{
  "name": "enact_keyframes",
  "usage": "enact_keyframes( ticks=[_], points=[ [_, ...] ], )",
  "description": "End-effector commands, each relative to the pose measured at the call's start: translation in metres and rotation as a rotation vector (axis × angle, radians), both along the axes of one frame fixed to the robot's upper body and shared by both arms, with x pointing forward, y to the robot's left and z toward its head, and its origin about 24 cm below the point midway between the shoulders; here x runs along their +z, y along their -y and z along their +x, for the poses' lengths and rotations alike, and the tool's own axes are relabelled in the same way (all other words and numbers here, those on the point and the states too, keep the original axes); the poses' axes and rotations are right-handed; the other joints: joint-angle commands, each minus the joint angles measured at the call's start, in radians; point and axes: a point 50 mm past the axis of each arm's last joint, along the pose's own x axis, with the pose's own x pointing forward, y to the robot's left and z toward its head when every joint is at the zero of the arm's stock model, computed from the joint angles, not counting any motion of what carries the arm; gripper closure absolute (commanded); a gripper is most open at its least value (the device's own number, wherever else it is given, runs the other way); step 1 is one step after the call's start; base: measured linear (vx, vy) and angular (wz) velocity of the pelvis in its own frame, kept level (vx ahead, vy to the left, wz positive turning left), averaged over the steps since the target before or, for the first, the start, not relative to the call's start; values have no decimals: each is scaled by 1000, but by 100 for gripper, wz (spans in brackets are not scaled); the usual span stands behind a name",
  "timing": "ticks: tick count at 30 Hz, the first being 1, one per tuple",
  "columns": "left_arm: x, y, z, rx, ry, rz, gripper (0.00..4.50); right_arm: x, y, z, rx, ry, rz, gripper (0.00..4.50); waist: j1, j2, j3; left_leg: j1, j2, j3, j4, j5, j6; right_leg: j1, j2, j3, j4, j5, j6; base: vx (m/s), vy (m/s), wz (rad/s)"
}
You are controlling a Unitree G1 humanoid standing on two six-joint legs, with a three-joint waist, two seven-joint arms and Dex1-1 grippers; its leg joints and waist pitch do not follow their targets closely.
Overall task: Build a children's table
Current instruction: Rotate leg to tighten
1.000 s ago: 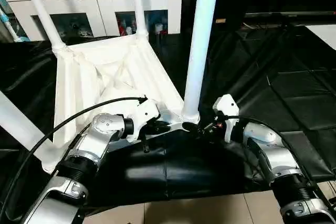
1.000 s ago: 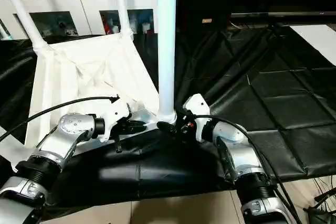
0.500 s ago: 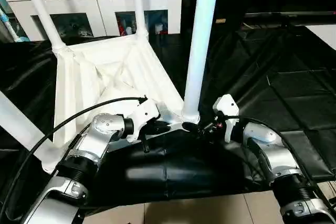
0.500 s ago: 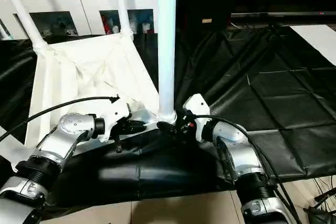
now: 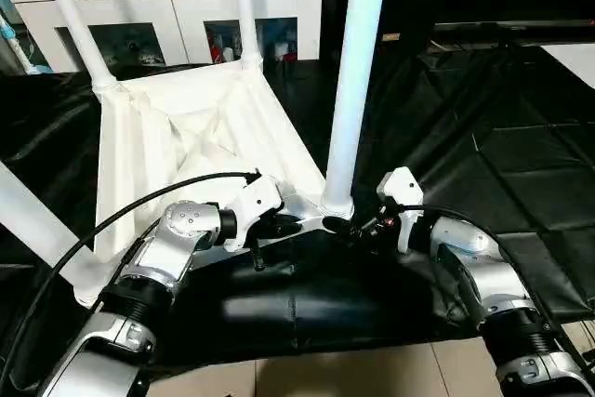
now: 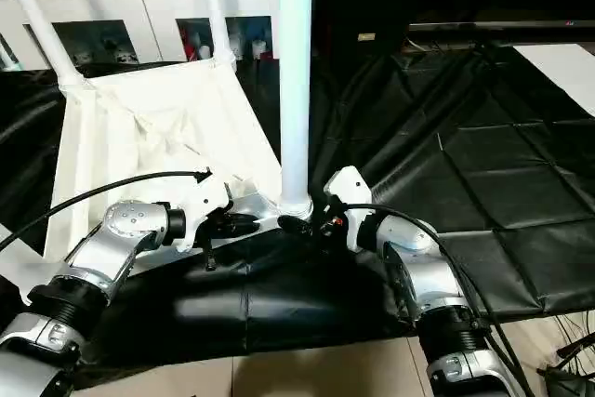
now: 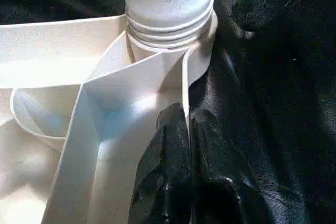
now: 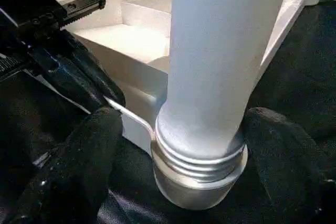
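Black-draped bench | children's table upside down, 4 legs up | left end effector pinched on its rim | right end effector open around near leg base

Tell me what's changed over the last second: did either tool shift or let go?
Nothing visibly changed. The left tool stays pinched on the tabletop's rim, and the right tool stays open around the base of the near leg.
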Motion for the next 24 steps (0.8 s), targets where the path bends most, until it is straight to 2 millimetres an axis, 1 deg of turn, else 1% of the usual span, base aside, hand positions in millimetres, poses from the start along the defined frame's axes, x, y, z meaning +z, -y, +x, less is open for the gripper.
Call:
enact_keyframes(
  ticks=[1,16,24],
  points=[
    [-20,0,-10,-8,-78,31,450,-7,-9,-5,51,-32,-14,64,8,-15,-58,4,42,-18,-55,-157,106,51,-49,30,-54,-71,-267,0,0,0],
    [-20,0,-10,-8,-78,31,450,-7,-9,-5,51,-32,-14,64,7,-13,-58,5,43,-18,-56,-164,101,50,-49,30,-54,-75,-267,0,0,0],
    [-20,0,-10,-8,-78,31,450,-7,-9,-5,51,-32,-14,64,8,-14,-58,4,43,-18,-56,-157,106,51,-49,30,-53,-68,-267,0,0,0]
  ],
)
